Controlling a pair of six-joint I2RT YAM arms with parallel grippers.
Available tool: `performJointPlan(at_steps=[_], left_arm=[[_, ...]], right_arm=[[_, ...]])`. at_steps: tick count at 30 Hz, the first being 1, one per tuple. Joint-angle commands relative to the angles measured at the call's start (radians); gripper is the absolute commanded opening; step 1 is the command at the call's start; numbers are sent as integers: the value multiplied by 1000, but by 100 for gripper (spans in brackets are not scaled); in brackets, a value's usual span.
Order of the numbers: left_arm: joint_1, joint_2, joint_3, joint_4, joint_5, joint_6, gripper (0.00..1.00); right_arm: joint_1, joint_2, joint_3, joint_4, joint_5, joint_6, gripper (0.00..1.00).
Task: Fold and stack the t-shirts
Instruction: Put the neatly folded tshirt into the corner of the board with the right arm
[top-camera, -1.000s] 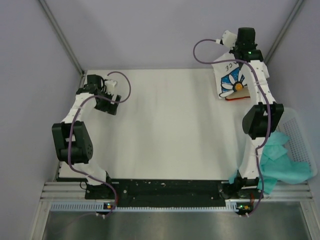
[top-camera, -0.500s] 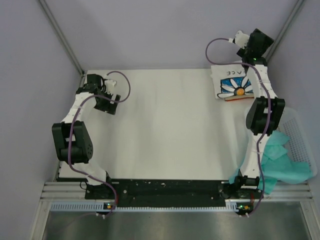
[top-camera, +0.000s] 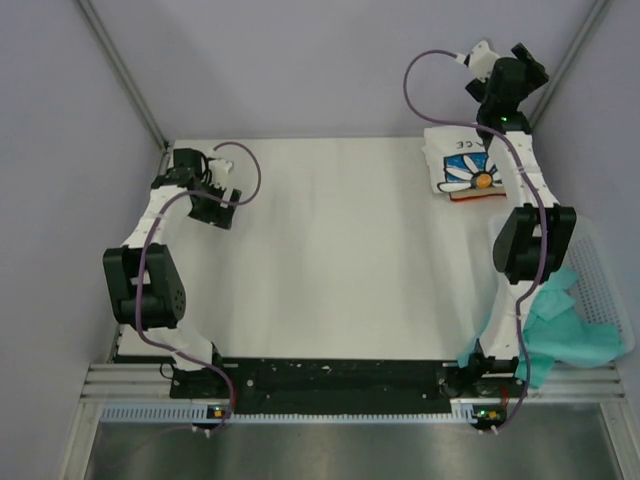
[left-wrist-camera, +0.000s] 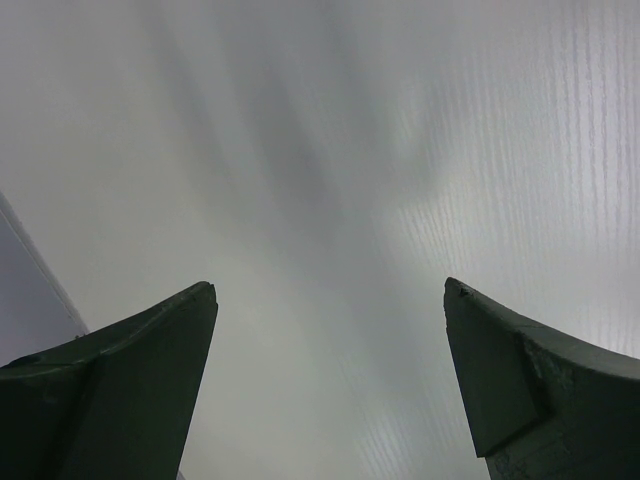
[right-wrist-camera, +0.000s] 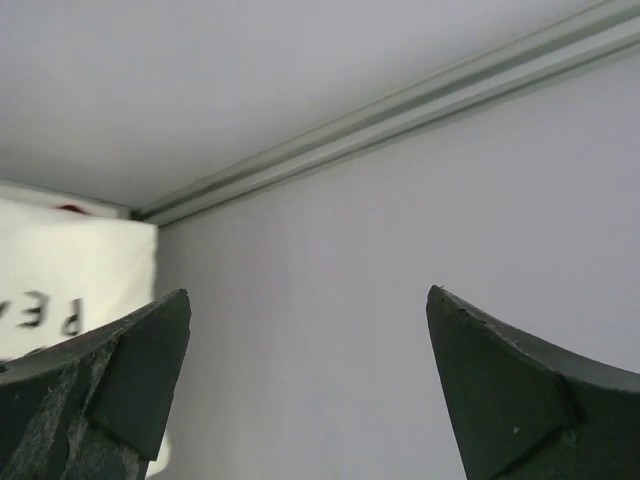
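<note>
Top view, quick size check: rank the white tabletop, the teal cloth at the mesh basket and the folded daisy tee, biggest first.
1. Flat white tabletop, by far the largest.
2. Crumpled teal cloth, lying in and over the white plastic mesh basket.
3. Folded white daisy-print t-shirt, the smallest.
</note>
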Motion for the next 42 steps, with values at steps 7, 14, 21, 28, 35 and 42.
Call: performJointPlan(at_steps=[7, 14, 21, 28, 35, 42], left_arm=[[5, -182, -189, 192, 156, -55, 99], [4, -285, -392, 389, 274, -135, 99], [4, -449, -668, 707, 273, -170, 99], [4, -614, -946, 1128, 262, -262, 99], [2, -592, -972, 1197, 183, -277, 99], [4, -594, -998, 1237, 176, -277, 99]], right_arm=[[187, -555, -690, 38, -309, 555, 99], [199, -907, -1245, 322, -597, 787, 99], [199, -1113, -1571, 458, -573, 893, 99], [199, -1174, -1802, 670, -335, 930, 99], [198, -1088, -1924, 853, -335, 942, 99], [198, -1074, -1950, 917, -324, 934, 99]])
